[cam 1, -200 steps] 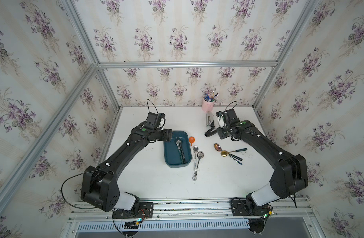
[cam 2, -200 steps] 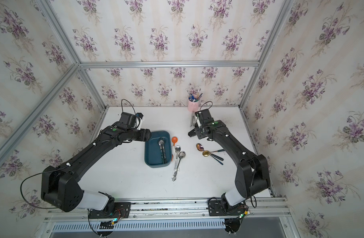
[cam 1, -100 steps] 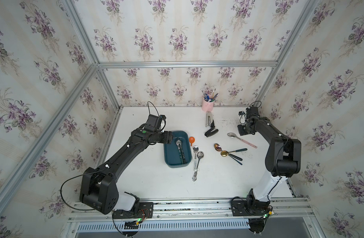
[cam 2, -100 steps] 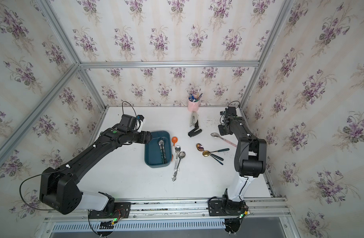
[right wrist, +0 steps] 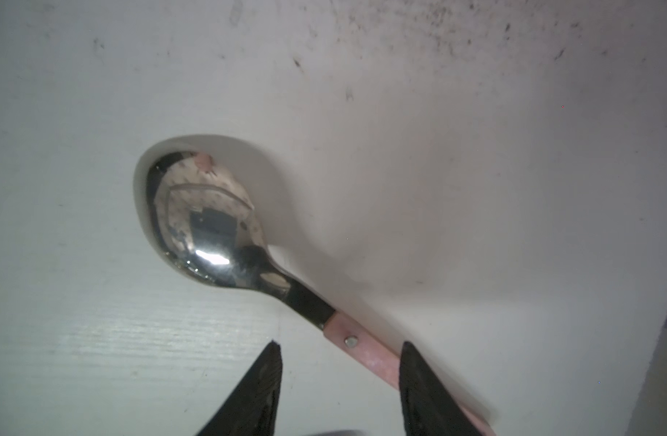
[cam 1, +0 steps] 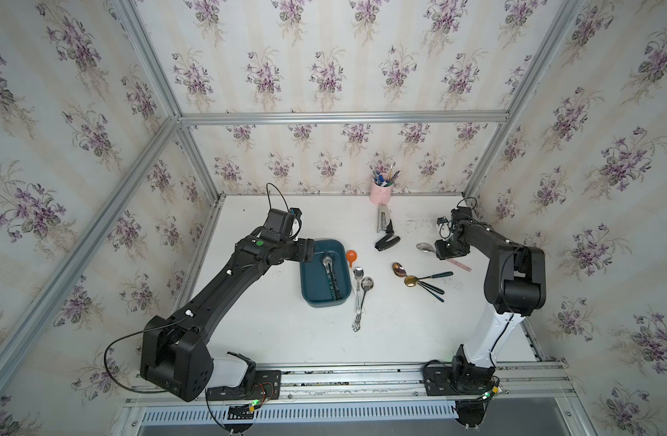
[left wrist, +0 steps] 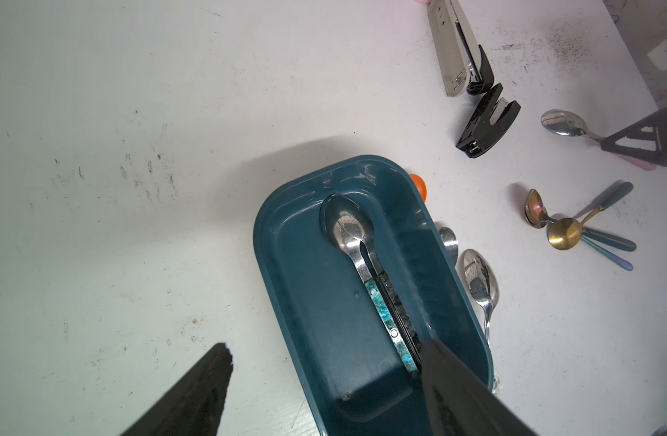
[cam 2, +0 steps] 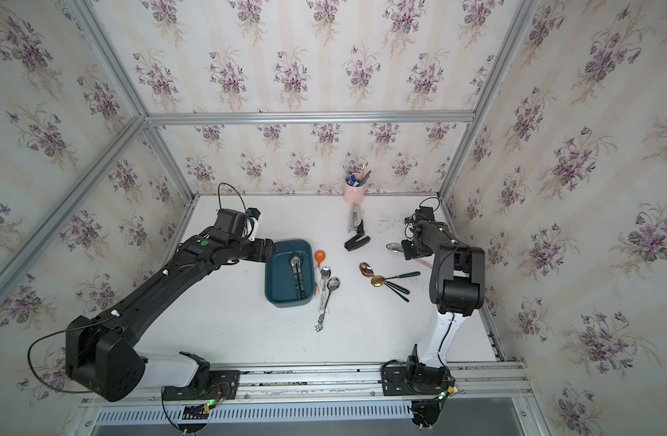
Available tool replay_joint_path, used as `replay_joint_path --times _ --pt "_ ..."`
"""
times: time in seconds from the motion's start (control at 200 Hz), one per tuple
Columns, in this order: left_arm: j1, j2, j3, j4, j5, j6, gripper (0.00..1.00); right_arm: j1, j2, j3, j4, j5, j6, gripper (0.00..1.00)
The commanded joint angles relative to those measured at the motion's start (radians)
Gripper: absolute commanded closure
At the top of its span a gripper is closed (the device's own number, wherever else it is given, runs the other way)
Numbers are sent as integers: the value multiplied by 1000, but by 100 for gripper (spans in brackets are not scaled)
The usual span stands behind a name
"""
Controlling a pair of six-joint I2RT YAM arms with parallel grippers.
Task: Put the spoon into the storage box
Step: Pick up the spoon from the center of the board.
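The dark teal storage box (cam 1: 316, 290) (cam 2: 282, 292) (left wrist: 316, 302) stands left of the table's centre, with two silver spoons (cam 1: 327, 262) (left wrist: 347, 226) lying in it. My left gripper (cam 1: 308, 252) (left wrist: 326, 347) hangs open over the box's near-left end, one finger above the table and one above the box. A pink-handled spoon (cam 1: 425, 247) (cam 2: 394, 247) (right wrist: 207, 219) lies on the table at the right. My right gripper (cam 1: 449, 250) (right wrist: 339, 345) is low over its handle, open, and the handle runs under one fingertip (right wrist: 418, 377).
Two silver spoons (cam 1: 358, 277) and an orange one (cam 1: 350, 256) lie just right of the box. A cluster of gold and iridescent spoons with teal handles (cam 1: 413, 280) lies mid-right. A stapler (cam 1: 381, 222), a black piece (cam 1: 387, 241) and a pink pen cup (cam 1: 380, 192) stand toward the back.
My right arm swung from beside the stapler out to the right, then came down over the pink-handled spoon. Both grippers opened a little wider. The left arm stayed put.
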Motion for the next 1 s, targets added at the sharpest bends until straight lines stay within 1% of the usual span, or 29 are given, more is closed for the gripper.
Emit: replay_joint_path --times 0.0,0.24,0.415,0.44,0.545,0.654,0.909,0.999 --pt "1 10 15 -11 -5 12 18 -7 -7 -25 36 -13 5 48" --pt "1 24 38 -14 3 8 18 -25 -15 -16 60 30 10 47" --pt "1 24 44 -13 7 1 18 -33 -10 -15 69 23 7 47" --pt "1 54 46 -12 7 1 18 -34 -4 -14 68 18 9 47" --pt "1 61 52 -14 9 -1 18 -36 9 -15 63 5 13 48" --pt "1 66 55 -13 9 -2 18 -37 14 -30 68 -14 15 49" --pt "0 71 58 -14 9 -1 18 -37 19 -31 56 -4 34 54" --pt "1 74 61 -13 11 -2 18 -38 25 -32 49 -2 46 57"
